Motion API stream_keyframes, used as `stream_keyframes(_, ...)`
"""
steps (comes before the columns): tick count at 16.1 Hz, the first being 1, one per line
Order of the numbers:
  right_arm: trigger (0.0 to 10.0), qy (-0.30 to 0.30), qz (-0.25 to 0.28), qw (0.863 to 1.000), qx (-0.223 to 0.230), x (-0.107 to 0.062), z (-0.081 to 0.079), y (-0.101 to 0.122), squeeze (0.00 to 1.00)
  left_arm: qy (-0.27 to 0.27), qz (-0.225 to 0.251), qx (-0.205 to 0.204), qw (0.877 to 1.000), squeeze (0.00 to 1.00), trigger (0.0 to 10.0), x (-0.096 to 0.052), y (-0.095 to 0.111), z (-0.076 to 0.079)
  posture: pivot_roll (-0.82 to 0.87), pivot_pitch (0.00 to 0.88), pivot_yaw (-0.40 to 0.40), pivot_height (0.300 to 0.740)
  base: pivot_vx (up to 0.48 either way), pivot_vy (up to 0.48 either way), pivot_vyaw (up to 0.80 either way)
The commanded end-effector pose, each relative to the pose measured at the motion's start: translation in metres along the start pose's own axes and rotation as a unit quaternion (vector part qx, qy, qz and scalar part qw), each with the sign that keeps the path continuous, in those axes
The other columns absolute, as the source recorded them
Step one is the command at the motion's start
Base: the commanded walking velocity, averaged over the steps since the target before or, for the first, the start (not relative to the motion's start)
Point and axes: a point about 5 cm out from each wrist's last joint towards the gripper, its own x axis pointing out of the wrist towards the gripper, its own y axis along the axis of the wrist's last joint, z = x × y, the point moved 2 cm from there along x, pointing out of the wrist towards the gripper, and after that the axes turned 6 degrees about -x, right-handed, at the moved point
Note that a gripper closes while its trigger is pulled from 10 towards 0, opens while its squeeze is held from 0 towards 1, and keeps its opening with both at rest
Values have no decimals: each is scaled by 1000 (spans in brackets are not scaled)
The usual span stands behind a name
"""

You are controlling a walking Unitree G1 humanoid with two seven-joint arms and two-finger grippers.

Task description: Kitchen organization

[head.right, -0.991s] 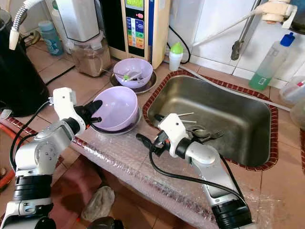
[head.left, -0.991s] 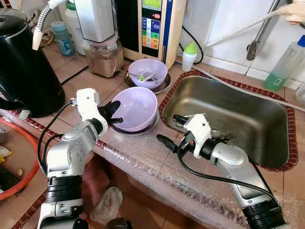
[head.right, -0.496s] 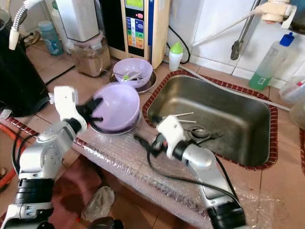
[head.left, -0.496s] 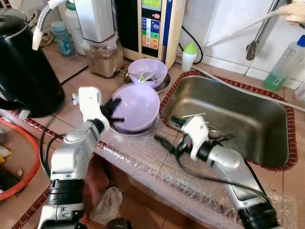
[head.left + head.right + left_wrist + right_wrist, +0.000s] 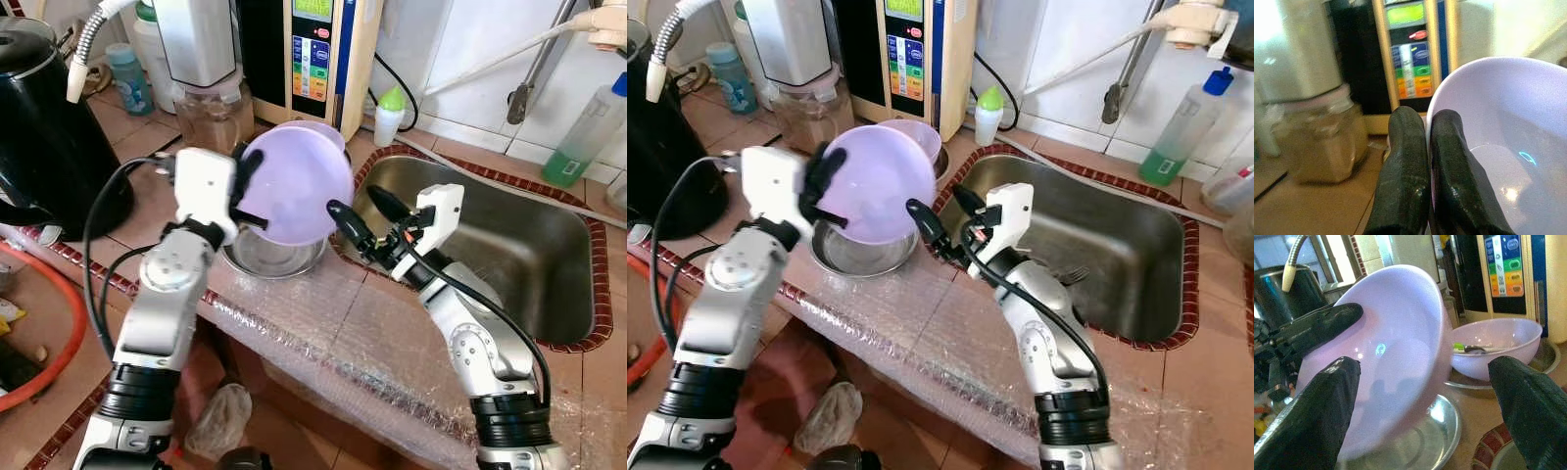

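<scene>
Bowl work is going on at the counter. The left gripper [image 5: 238,196] is pinching the rim of the purple bowl [image 5: 294,196], with its two fingers [image 5: 1405,161] pressed close together, one on each side of the thin wall. The bowl is up in the air and tipped on its side, so its open mouth is facing toward 3 o'clock, at the sink [image 5: 549,255]. Right under it, at 6 o'clock, the steel plate [image 5: 269,257] is sitting on the counter. A second purple bowl [image 5: 1498,345], with a spoon-like thing in it, is resting on another plate behind, toward 12 o'clock. The right gripper [image 5: 364,213] is hanging just beside the lifted bowl, at 3 o'clock from it, with its fingers spread wide apart and holding nothing. From the right wrist view, the bowl's mouth is sitting right between those two open fingers. So the bowl is lying straight ahead of the right gripper, and its round rim is turned to meet it. It looks like the right arm is getting ready to take the bowl, and the near edge is the part to grab.
</scene>
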Motion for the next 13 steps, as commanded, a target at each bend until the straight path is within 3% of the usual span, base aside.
stream_keyframes(1, 10000, -5, -1, 1000, 13, 4, 0, 3, 0, -22, 32, 16, 999, 0, 0, 4, 11, 9, -49, 0, 15, 740, 0, 0, 0)
stream_keyframes(2, 1373, -16, -23, 1000, 8, 7, 0, -4, 0, -34, 43, 17, 998, 0, 0, 4, 14, 14, -49, 0, 15, 740, 0, 0, 0)
stream_keyframes(3, 0, -31, -38, 999, 13, 12, 0, -8, 0, -53, 60, 37, 996, 0, 0, 4, 17, 21, -50, 0, 15, 740, 0, 0, 0)
stream_keyframes(6, 0, -78, -55, 995, 20, 20, 7, -8, 0, -69, 85, 67, 992, 0, 0, 2, 21, 27, -48, 0, 15, 740, 0, 0, 0)
stream_keyframes(8, 0, -117, -67, 990, 47, 19, 18, -7, 0, -69, 88, 90, 990, 0, 0, 0, 18, 28, -45, 0, 13, 740, 0, 0, 0)
stream_keyframes(13, 0, -188, -89, 977, 56, 17, 37, -7, 0, -72, 100, 118, 985, 0, 0, 0, 17, 29, -49, 0, 10, 740, 0, 0, 0)
